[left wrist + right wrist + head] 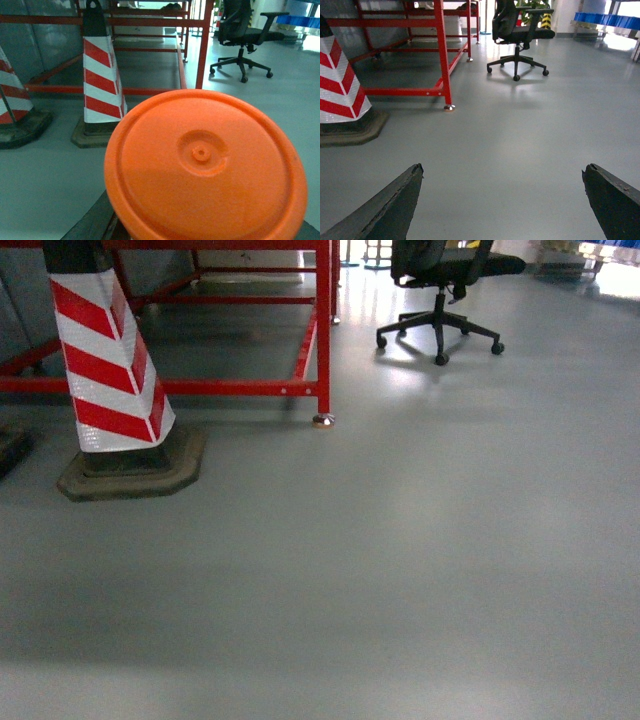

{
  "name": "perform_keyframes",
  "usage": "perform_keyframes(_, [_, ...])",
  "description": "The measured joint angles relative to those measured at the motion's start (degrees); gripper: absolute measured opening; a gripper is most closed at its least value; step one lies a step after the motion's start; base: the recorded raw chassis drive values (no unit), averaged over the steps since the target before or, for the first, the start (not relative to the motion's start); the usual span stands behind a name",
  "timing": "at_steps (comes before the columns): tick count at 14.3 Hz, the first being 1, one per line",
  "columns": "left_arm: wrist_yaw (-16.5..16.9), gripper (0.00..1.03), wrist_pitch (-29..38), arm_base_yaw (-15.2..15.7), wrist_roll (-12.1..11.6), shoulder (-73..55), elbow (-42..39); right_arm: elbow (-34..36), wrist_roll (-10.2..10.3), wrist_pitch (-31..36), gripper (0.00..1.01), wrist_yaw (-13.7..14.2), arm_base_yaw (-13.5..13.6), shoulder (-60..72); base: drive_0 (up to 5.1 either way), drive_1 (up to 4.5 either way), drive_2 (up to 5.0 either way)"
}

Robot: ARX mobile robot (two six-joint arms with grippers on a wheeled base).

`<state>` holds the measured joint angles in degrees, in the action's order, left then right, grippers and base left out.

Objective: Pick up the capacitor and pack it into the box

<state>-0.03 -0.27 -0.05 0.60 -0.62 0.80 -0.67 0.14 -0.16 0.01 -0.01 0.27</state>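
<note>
An orange round-ended capacitor point(205, 170) fills the lower part of the left wrist view, its flat end facing the camera, well above the floor. It sits where my left gripper's jaws are and hides them. Only parts of the dark fingers show, at its lower left and lower right edges. My right gripper point(502, 172) is open in the right wrist view, its two dark fingertips far apart, with only grey floor between them. The box is out of view. Neither gripper shows in the head view.
A red-and-white striped cone point(110, 360) on a dark base stands at the left beside a red steel frame point(322, 330). A black office chair point(440, 290) is at the back right. A second cone point(12, 100) shows in the left wrist view. Grey floor point(400, 570) spreads ahead.
</note>
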Motion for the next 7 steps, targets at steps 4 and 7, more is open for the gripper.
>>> perform_keyframes(4, [0.09,0.44,-0.09,0.00,0.00,0.00,0.00,0.00,0.00,-0.17,0.98,-0.02,0.00,0.00,-5.1,2.39,2.4])
perform_keyframes(7, [0.00,0.44,-0.07,0.00,0.00,0.00,0.00,0.00,0.02,-0.02,0.98,0.02,0.00,0.00,-4.9,2.53,2.5])
